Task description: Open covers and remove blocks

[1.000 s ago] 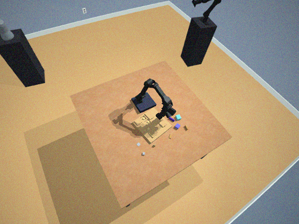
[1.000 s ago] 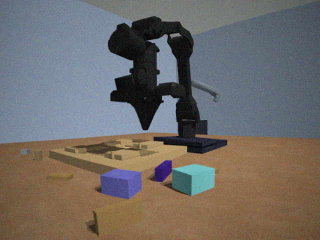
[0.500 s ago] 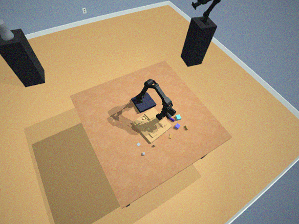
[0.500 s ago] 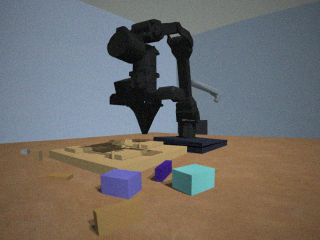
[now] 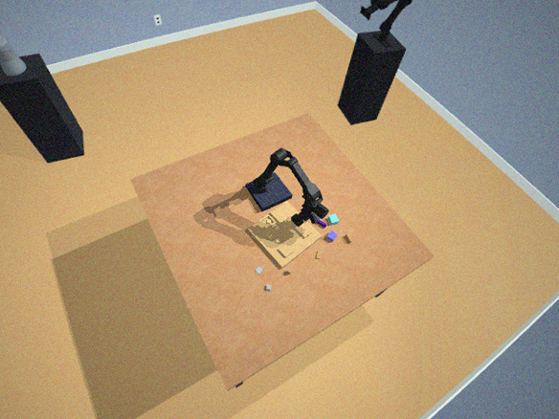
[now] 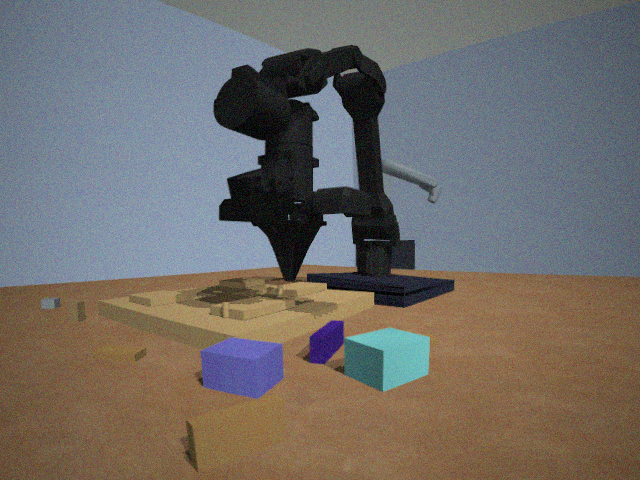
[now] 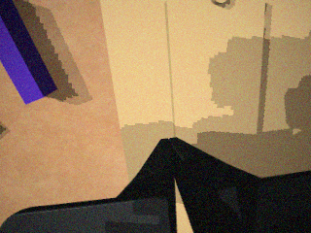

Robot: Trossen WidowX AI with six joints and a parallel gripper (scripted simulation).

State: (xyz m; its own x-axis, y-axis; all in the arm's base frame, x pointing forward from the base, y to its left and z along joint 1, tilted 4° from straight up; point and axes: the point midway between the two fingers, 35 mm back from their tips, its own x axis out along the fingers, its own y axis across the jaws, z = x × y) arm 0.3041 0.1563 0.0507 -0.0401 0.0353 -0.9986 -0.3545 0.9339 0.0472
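— Presently closed tight, tool (image 6: 289, 276)? Gripping anything?
— Nothing. Tip down on puzzle board (image 6: 170, 316), near a cover seam.
— Blocks?
— Cyan block (image 6: 386, 357), violet block (image 6: 241, 365), purple block (image 6: 326, 341) on desk (image 6: 516, 372) beside board.

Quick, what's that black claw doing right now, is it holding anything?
Gripper: closed, fingers pressed together, holding nothing; its tip is down at the puzzle board.

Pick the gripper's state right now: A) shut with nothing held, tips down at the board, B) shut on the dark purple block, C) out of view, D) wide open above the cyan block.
A: the gripper fingers meet in a closed point at the puzzle board, nothing between them.
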